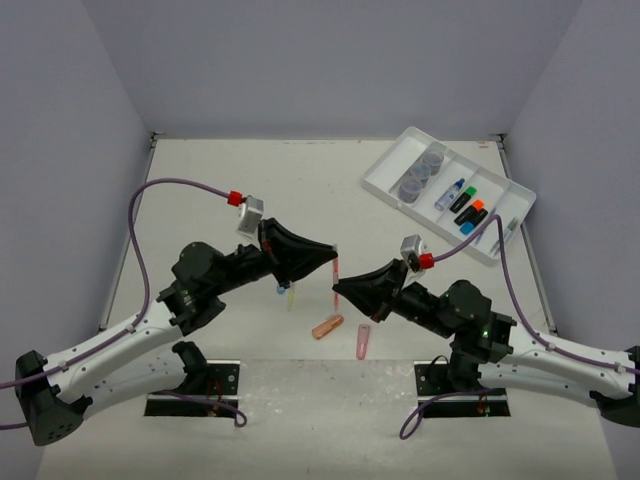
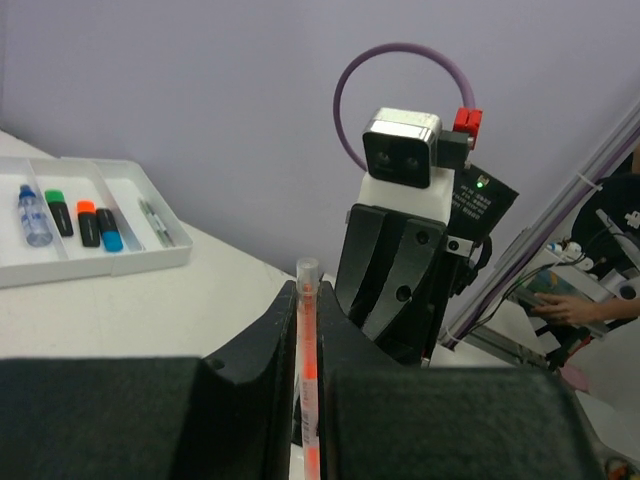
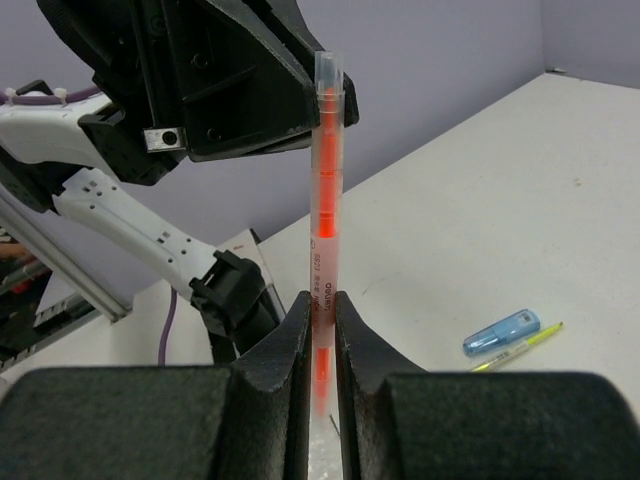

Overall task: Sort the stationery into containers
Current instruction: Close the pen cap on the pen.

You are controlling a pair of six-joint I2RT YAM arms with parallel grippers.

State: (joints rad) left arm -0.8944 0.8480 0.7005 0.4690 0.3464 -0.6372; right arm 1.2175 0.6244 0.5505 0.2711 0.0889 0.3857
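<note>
A thin clear pen with orange-red ink [image 1: 336, 271] stands upright above the table, held by both grippers. My left gripper [image 1: 331, 256] is shut on its upper part; the left wrist view shows the pen [image 2: 307, 340] clamped between the jaws. My right gripper [image 1: 339, 288] is shut on its lower part; the right wrist view shows the pen [image 3: 327, 190] rising from the jaws to the left gripper [image 3: 318, 95]. The white divided tray [image 1: 385, 180] at the back right holds grey-blue pots [image 1: 422, 170], highlighters [image 1: 468, 211] and thin pens [image 1: 505, 232].
An orange capsule [image 1: 327, 326] and a pink capsule [image 1: 362, 341] lie on the table below the grippers. A blue capsule [image 3: 500, 333] and a thin yellow pen [image 3: 522, 347] lie under the left gripper. Grey walls close in both sides and the back.
</note>
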